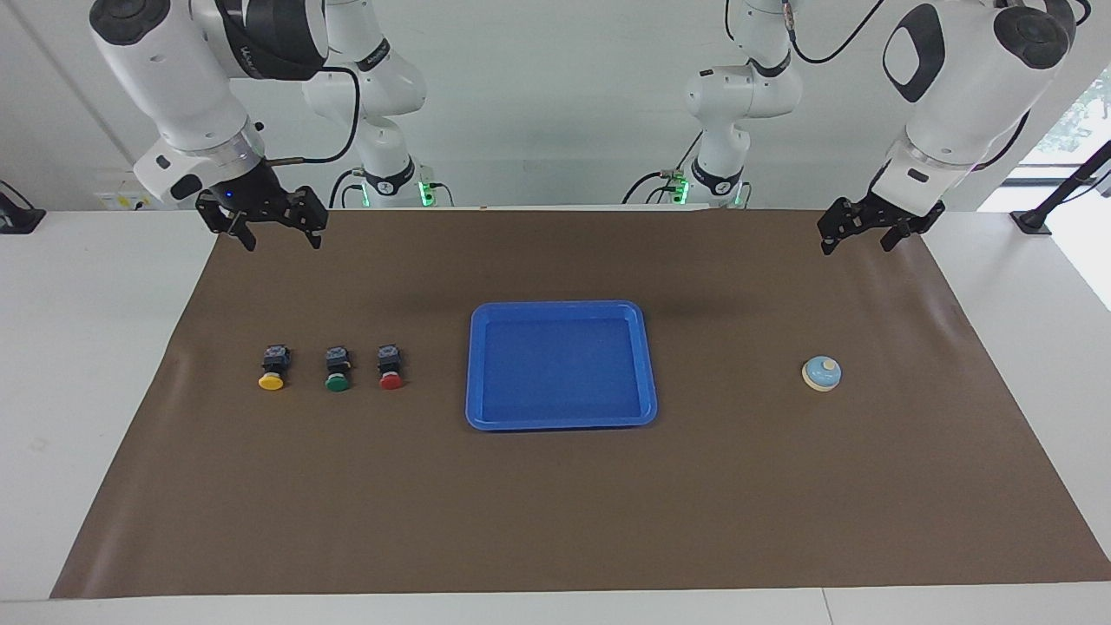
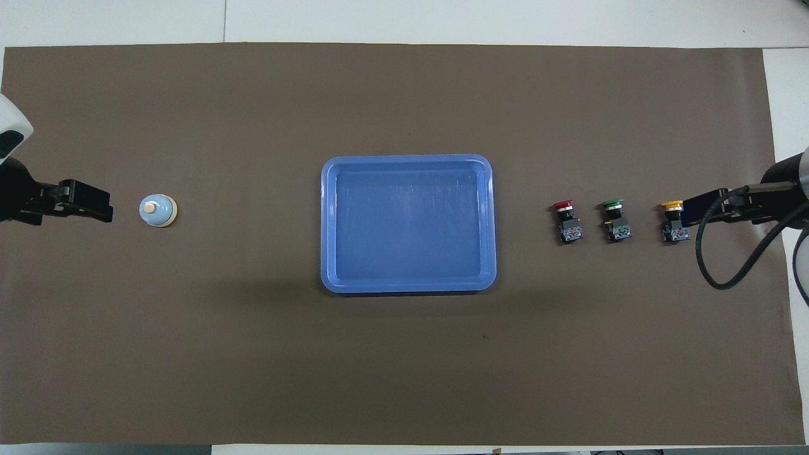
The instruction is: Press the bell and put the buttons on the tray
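The blue tray (image 1: 560,423) lies in the middle of the brown mat with nothing in it; it also shows in the overhead view (image 2: 407,285). The yellow button (image 1: 272,368), green button (image 1: 338,369) and red button (image 1: 391,367) stand in a row toward the right arm's end. The light blue bell (image 1: 821,373) sits toward the left arm's end. My right gripper (image 1: 282,241) hangs open and empty, raised over the mat's edge by the robots. My left gripper (image 1: 857,246) hangs open and empty in the same way at its own end.
The brown mat (image 1: 555,521) covers most of the white table (image 1: 87,391). In the overhead view the bell (image 2: 157,210), red button (image 2: 566,222), green button (image 2: 615,221) and yellow button (image 2: 674,222) lie in one line with the tray.
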Robot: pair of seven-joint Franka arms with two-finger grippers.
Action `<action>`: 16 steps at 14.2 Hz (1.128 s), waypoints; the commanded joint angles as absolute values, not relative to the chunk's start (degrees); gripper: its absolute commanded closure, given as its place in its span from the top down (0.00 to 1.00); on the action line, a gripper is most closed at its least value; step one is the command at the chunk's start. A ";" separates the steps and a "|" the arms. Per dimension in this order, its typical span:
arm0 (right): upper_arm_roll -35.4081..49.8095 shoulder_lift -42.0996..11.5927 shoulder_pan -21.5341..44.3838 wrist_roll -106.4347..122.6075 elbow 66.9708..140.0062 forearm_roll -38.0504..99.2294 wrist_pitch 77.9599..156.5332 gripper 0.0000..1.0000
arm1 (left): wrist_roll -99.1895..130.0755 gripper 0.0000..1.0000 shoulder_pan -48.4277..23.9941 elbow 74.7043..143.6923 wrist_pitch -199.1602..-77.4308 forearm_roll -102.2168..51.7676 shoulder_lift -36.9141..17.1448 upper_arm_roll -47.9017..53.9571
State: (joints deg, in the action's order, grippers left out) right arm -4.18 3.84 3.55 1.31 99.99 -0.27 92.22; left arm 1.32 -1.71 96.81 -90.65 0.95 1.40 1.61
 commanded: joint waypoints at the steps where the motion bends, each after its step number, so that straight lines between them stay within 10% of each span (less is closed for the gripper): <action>1: -3.60 4.13 2.55 2.46 99.93 0.18 91.32 1.00 | 1.41 1.00 -1.14 96.59 -90.18 0.70 1.58 1.93; 16: -4.13 2.04 -6.58 8.78 108.36 0.18 103.52 1.00 | 1.41 1.00 -1.14 96.59 -90.18 0.70 1.58 1.93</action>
State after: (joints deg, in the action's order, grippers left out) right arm -4.57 3.51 -4.28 6.57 105.37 -0.31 99.96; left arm 1.32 -1.71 96.81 -90.65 0.95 1.40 1.61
